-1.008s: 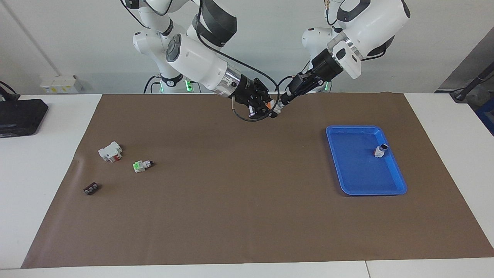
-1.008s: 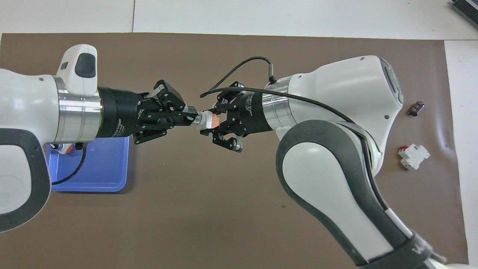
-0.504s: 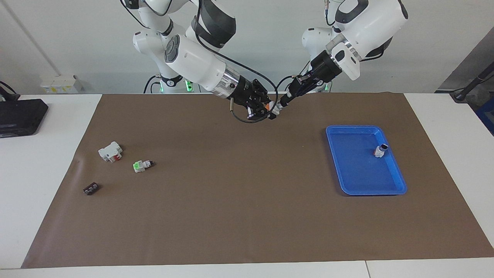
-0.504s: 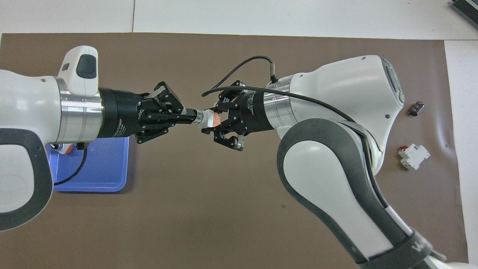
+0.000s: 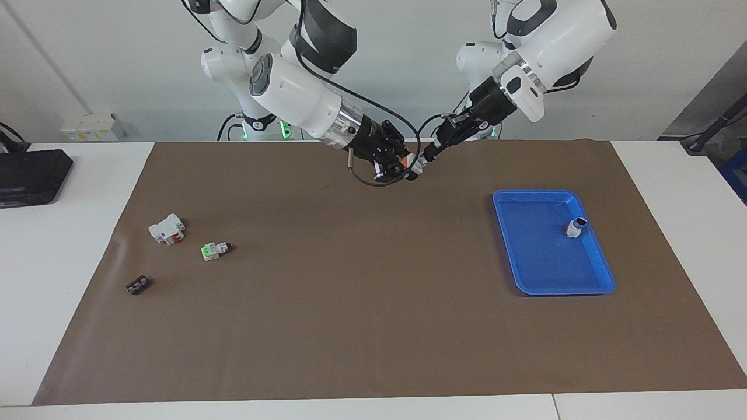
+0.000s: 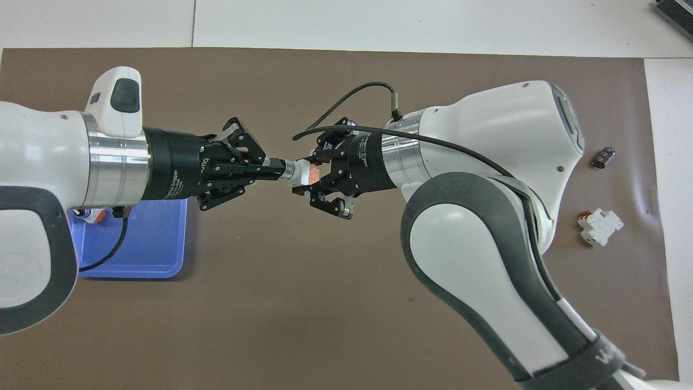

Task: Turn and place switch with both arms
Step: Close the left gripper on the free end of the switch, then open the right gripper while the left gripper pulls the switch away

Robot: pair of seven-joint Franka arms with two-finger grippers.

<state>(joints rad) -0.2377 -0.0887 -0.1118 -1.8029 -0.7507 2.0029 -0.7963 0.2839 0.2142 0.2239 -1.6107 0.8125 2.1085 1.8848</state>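
Observation:
The switch (image 6: pixel 299 174) hangs in the air between both grippers, over the brown mat at mid-table on the robots' side. Its orange block points toward the right arm and its dark knob toward the left arm. My left gripper (image 6: pixel 282 171) is shut on the knob end. My right gripper (image 6: pixel 311 175) is closed around the orange end. In the facing view the switch (image 5: pixel 413 161) sits between the left gripper (image 5: pixel 425 158) and the right gripper (image 5: pixel 407 163), well above the mat.
A blue tray (image 5: pixel 560 290) lies toward the left arm's end and holds one small switch-like part (image 5: pixel 575 227). Toward the right arm's end lie a green-ended switch (image 5: pixel 213 250), a white block with a red part (image 5: pixel 167 229) and a small dark part (image 5: pixel 138 285).
Both grippers and the switch between them have stayed in place. The left gripper has closed further on the knob end; the right grip looks unchanged.

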